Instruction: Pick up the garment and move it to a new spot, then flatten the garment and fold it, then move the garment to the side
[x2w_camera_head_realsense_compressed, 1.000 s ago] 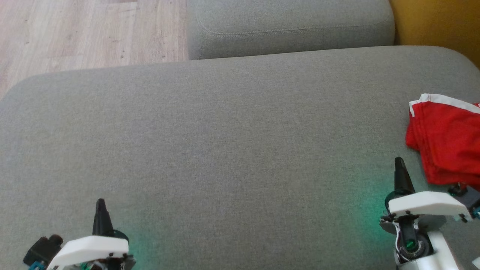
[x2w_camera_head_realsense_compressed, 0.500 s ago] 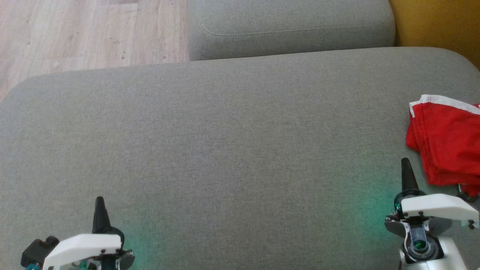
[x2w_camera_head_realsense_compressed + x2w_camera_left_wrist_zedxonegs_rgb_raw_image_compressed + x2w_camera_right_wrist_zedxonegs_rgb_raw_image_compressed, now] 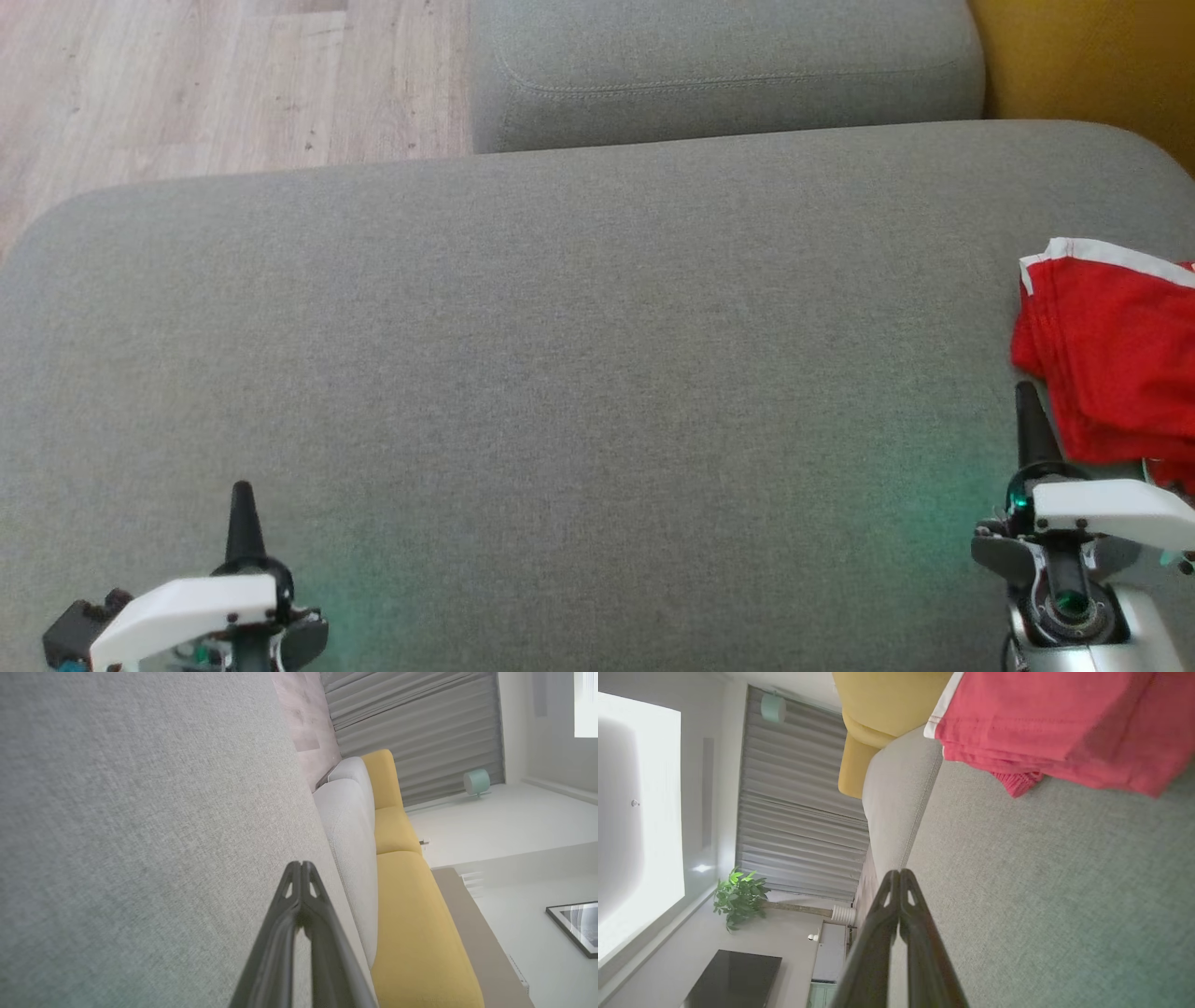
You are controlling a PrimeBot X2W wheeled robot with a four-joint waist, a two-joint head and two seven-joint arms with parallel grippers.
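Left gripper [image 3: 242, 495] and right gripper [image 3: 1027, 397] were closed and empty; the folded red garment [image 3: 1111, 355] lay just right of the right one, apparently already set aside, leaving only a clear withdrawal.

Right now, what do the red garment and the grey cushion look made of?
Red garment: soft matte cloth, perhaps cotton; it lies in limp folded layers, with a white trim band. Grey cushion: matte woven upholstery fabric; a fine speckled weave shows up close.
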